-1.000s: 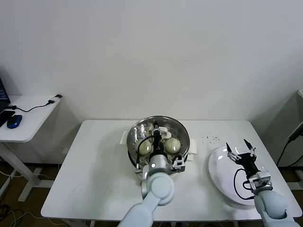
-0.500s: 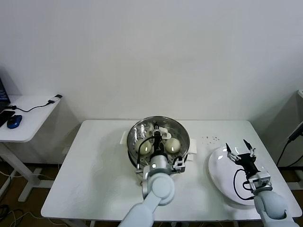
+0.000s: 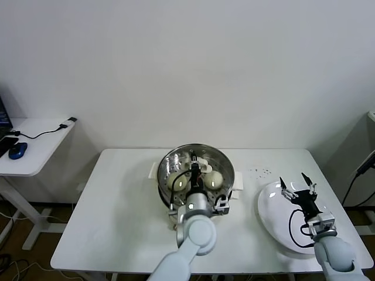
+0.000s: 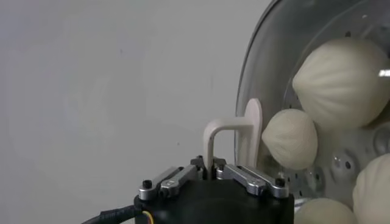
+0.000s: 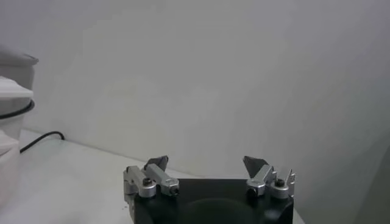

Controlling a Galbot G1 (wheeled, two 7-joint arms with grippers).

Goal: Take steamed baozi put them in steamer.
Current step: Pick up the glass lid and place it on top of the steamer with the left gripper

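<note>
Looking down from our head, we see the round shiny stainless-steel steamer [image 3: 198, 170] at the middle of the white counter [image 3: 117, 216], holding the smooth cream-white dome-shaped steamed baozi [image 3: 214, 179], with our left gripper [image 3: 194, 168] hanging over its near side. In the left wrist view its jaws look pressed together beside the buns, gripping nothing. Our right gripper [image 3: 297, 185] hovers over the flat white plate [image 3: 270, 218], jaws spread; no writing is readable.

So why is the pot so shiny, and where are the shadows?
Head view: the steamer mirrors the room light on its steel wall; shadows on the table are faint. Left wrist view: the buns look evenly lit, with soft shading between them.
</note>
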